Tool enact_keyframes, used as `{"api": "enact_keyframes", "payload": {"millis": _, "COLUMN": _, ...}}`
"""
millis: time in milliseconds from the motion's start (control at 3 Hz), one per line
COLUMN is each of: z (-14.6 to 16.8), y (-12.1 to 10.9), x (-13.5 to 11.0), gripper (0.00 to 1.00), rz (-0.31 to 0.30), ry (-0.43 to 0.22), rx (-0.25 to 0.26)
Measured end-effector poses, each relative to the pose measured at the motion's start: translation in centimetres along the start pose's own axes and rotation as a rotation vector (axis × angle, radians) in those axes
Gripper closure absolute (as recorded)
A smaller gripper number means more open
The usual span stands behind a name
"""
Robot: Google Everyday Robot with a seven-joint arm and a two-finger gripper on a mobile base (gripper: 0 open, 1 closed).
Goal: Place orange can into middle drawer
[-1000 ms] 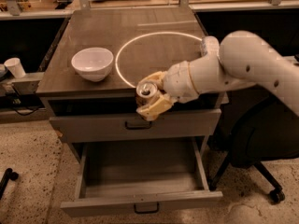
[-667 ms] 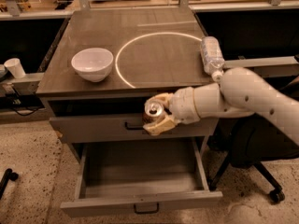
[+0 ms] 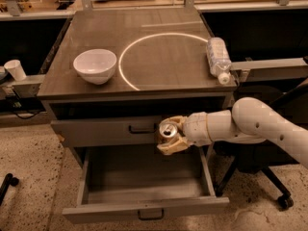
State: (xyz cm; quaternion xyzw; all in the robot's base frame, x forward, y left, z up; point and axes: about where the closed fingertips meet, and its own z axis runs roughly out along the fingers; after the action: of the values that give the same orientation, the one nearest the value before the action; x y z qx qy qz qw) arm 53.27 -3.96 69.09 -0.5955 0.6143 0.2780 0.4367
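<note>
Orange can (image 3: 167, 129) lower now, gripper (image 3: 166, 135) clamped around it, above open middle drawer (image 3: 144, 208).

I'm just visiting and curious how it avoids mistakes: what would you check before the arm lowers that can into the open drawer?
1. Orange can held by the gripper: ok, fingers shut on it.
2. Middle drawer pulled open: ok.
3. Drawer floor bare below the can: ok.
4. Can forward of the upper drawer front: cannot tell from this one view.
5. Can upright: cannot tell.
</note>
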Motion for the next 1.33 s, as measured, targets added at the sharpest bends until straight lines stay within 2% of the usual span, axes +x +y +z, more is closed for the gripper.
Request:
{"api": "enact_keyframes", "payload": {"millis": 333, "z": 0.5, "y": 0.2, "x": -0.1, "gripper": 1.00, "rz": -0.004, "ry": 0.014, "rx": -0.009}}
{"api": "enact_keyframes", "payload": {"millis": 667, "z": 1.6, "y": 0.6, "x": 2.3, "gripper": 1.00, "rz": 0.020, "ry": 0.062, "rx": 0.016}}
{"api": "enact_keyframes", "payload": {"millis": 1000, "z": 3.0, "y": 0.7, "x": 5.5, "gripper": 1.00, "rz": -0.009, "ry": 0.128, "rx": 0.064}}
{"api": "enact_keyframes", "payload": {"millis": 1333, "z": 5.2, "y": 1.0, "x": 8.8, "gripper": 1.00, "rz": -0.048, "ry": 0.167, "rx": 0.079}}
